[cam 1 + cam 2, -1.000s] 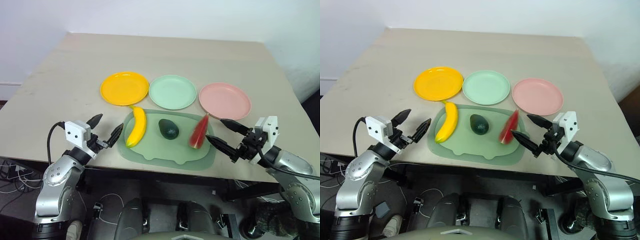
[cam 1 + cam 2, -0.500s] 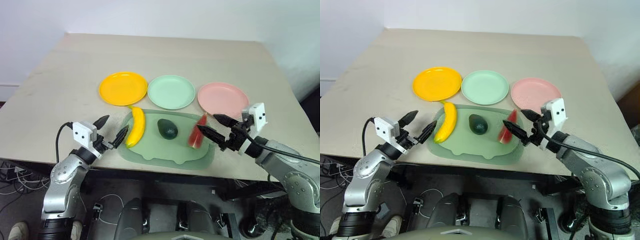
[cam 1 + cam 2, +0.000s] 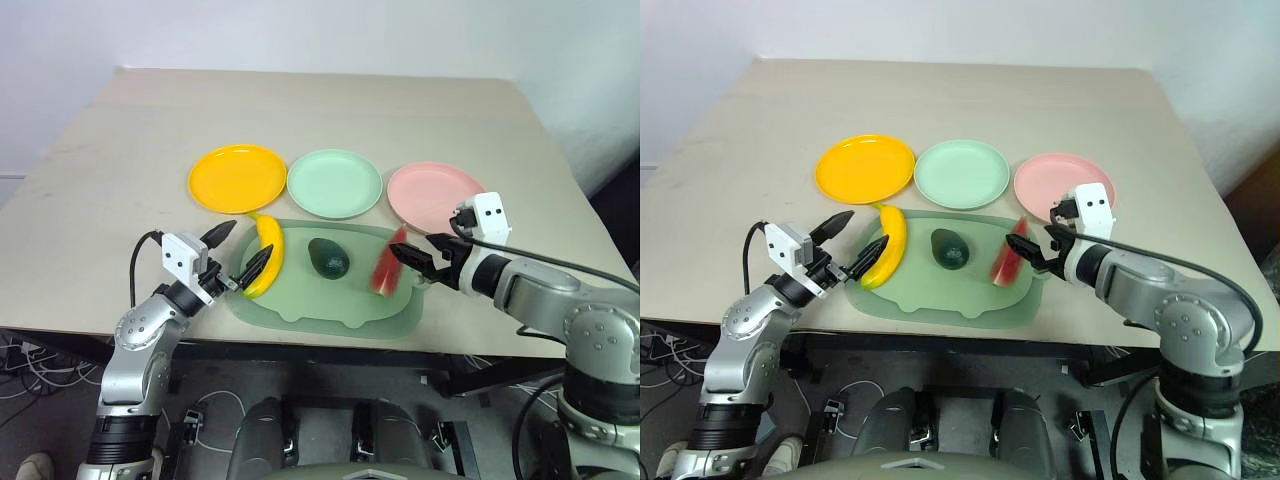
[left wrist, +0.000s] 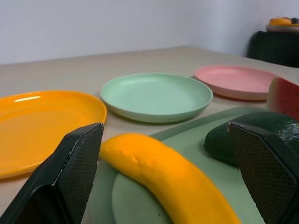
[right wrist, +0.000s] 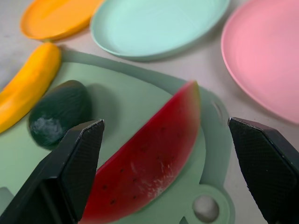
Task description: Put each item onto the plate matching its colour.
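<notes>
Red watermelon wedge (image 5: 154, 154), green-rinded, lies between the spread right claw (image 3: 418, 262); left claw (image 3: 240, 255) released, straddling the curved banana (image 3: 266, 262).

You see two arms of rounded silver-grey metal segments with black joints. Each wrist carries a small white camera box with dark dots. A black cable loops from each box back along its arm. The left gripper (image 3: 238, 254) and right gripper (image 3: 409, 254) each have two black, pointed fingers (image 4: 74, 172) with finely cross-hatched pads.
</notes>
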